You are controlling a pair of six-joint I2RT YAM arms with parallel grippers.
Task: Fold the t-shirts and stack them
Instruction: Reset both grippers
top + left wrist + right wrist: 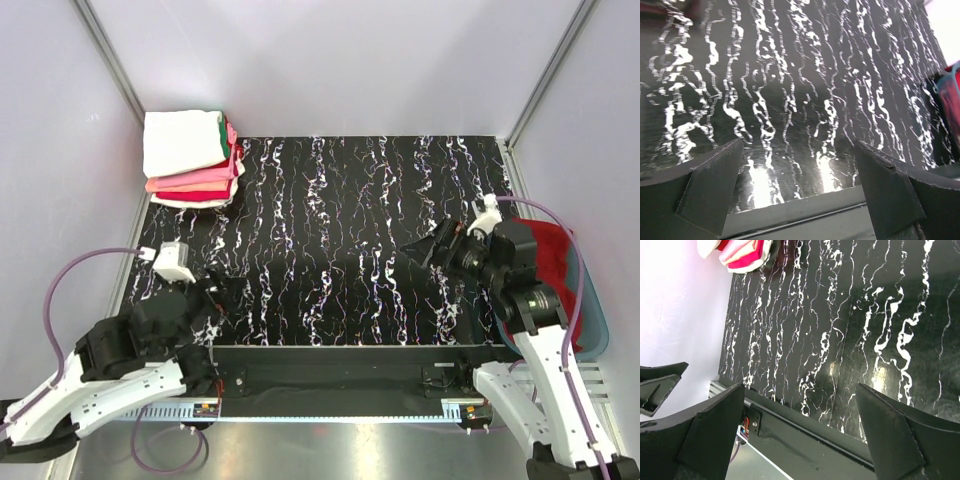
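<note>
A stack of folded t-shirts [190, 158] lies at the table's far left corner, a white one on top, with green, pink and red layers under it. Part of the stack shows in the right wrist view [742, 252]. A red t-shirt [552, 268] lies in the blue tub at the right. My left gripper [232, 292] is open and empty over the near left of the table; its fingers [715, 185] stand wide apart. My right gripper [430, 255] is open and empty over the near right of the table, fingers [890, 435] wide apart.
The blue tub [598, 318] sits off the table's right edge, behind my right arm; its edge shows in the left wrist view [951, 95]. The black marbled tabletop [350, 230] spans the middle. White walls enclose the back and sides. A metal rail [330, 405] runs along the near edge.
</note>
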